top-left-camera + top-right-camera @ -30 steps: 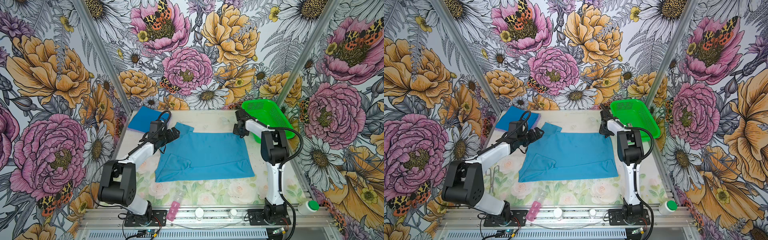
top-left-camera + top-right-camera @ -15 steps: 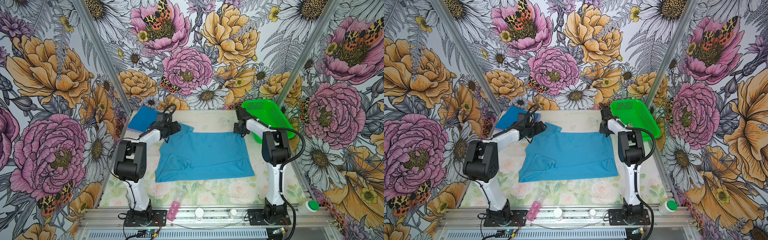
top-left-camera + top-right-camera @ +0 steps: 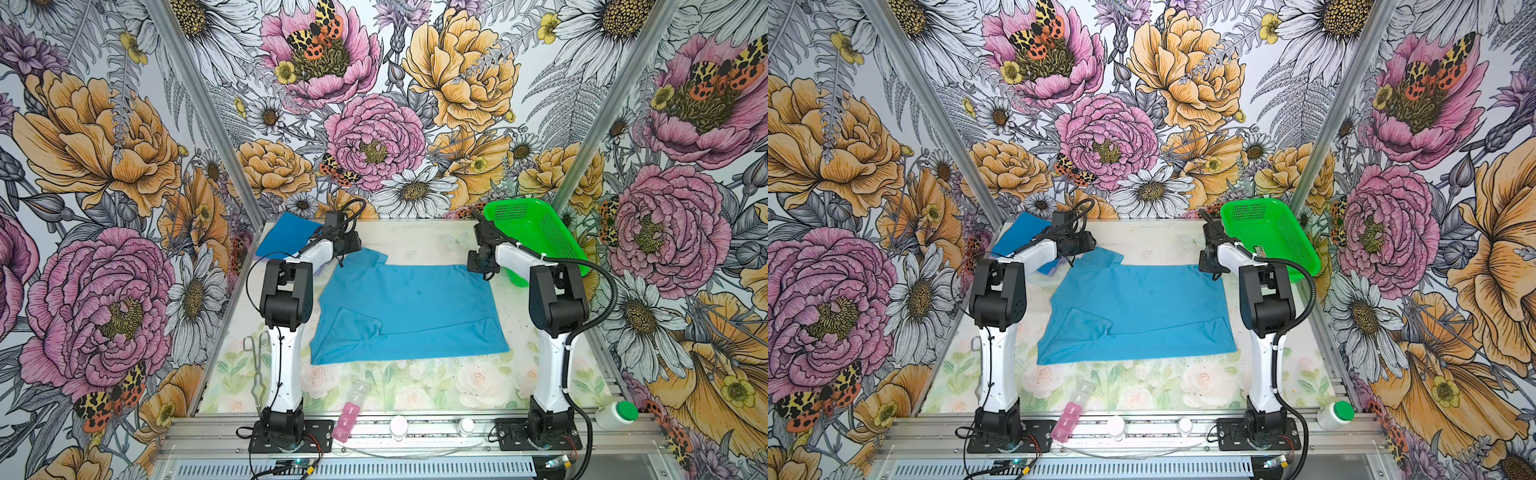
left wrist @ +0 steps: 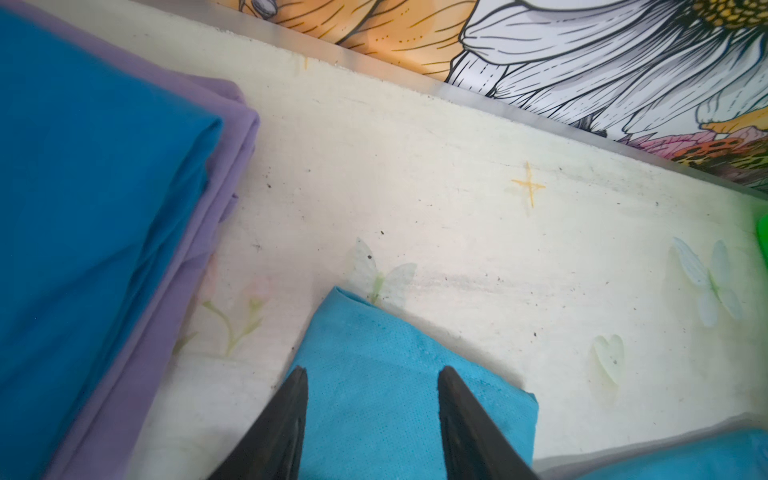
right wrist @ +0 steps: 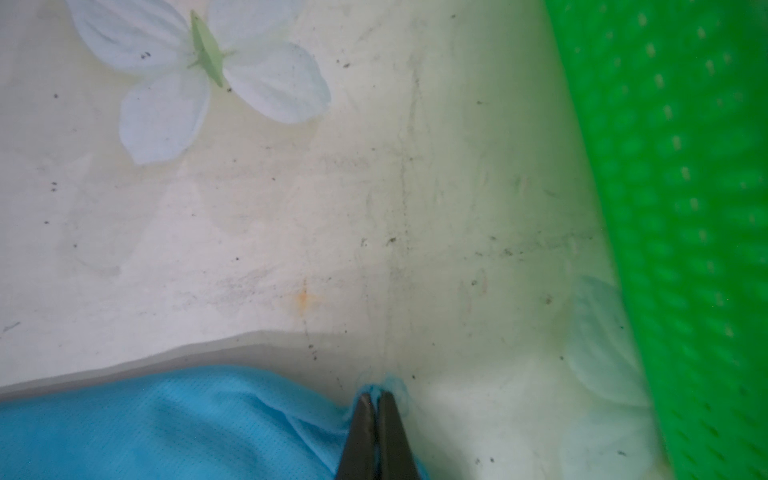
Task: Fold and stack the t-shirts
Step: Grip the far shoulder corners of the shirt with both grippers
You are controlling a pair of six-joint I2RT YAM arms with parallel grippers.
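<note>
Looking down through both top views, I saw the pale flower-printed worktop point(image 3: 424, 388) with the teal-blue cloth t-shirt point(image 3: 409, 309) spread flat across its middle, between the two arms. One sleeve lay folded onto the body at the near left. The other sleeve point(image 3: 372, 259) stuck out at the far left corner of the garment. The green plastic mesh basket point(image 3: 536, 232) sat at the far right corner of the worktop, just beside the t-shirt's far right corner. At the far left corner lay a folded stack: a deeper blue folded shirt point(image 4: 91, 187) on top of a lavender folded shirt point(image 4: 228, 158), whose edges showed from under it. In the left wrist view that stack was near the far sleeve but apart from it, with bare worktop between them.

The left pincer point(image 4: 372, 372) was low over the far sleeve, its two dark fingers partly apart with the cloth lying between them. I could not tell whether they pressed on it. The right pincer point(image 5: 376, 397) was closed tight, with a small tuft of the t-shirt's far right corner nipped between its tips, close to the basket wall.

Along the near edge I saw thin metal tongs point(image 3: 257, 365) at the left and a pink plastic pill box point(image 3: 347, 419) on the front rail. A small white bottle with a green cap point(image 3: 617, 413) lay at the near right.
</note>
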